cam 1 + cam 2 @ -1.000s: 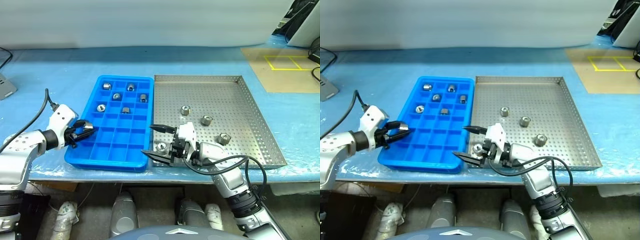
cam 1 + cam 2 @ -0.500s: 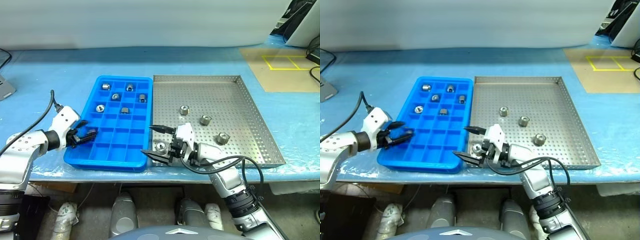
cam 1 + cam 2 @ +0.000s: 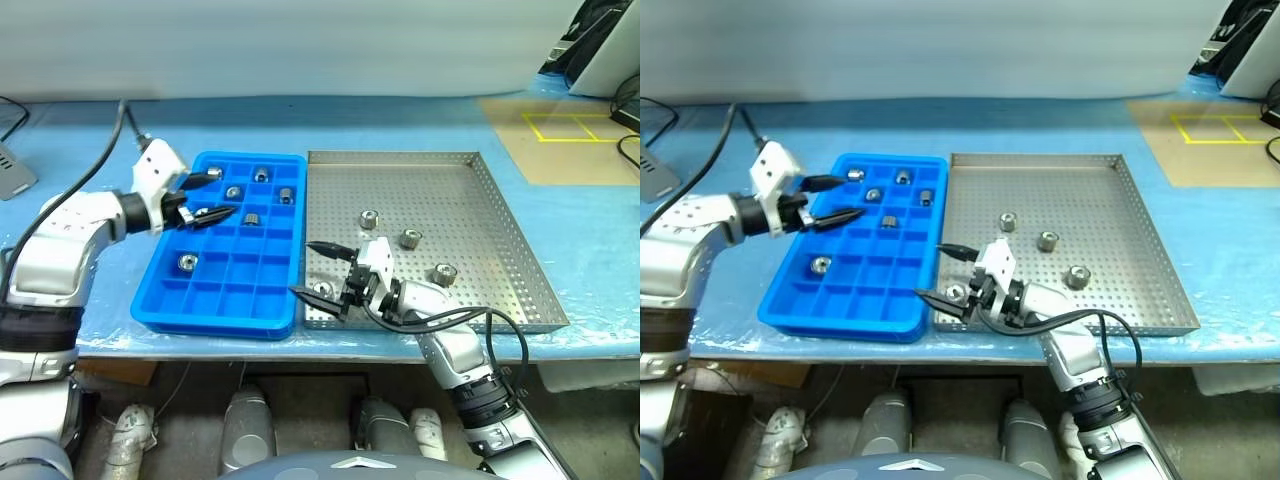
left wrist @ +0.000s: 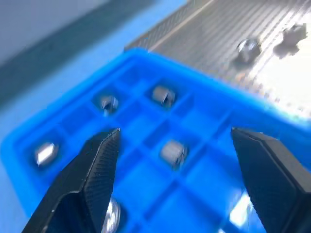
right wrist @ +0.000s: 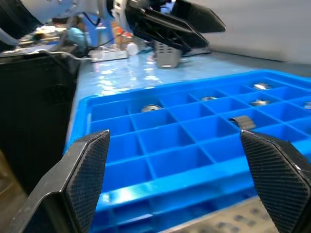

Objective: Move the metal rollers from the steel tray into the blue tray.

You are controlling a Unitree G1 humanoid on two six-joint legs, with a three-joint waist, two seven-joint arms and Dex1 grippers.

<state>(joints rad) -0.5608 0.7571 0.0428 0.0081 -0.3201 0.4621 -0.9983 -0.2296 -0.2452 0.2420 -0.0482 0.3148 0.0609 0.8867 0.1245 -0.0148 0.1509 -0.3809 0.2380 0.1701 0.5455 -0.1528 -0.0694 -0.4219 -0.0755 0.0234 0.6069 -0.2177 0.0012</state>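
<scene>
No legible text or labels anywhere.

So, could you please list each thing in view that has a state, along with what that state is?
Left gripper: open, empty, above the blue tray.
Right gripper: open, empty, above the steel tray.
Blue tray: seven rollers in separate compartments, most compartments empty.
Steel tray: four rollers remaining on its floor.

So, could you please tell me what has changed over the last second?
The left tool let go of a roller, now lying in a near compartment of the blue tray, then opened and rose toward the far rows. The right tool stayed open over the steel tray's near corner; four rollers remain there.
</scene>
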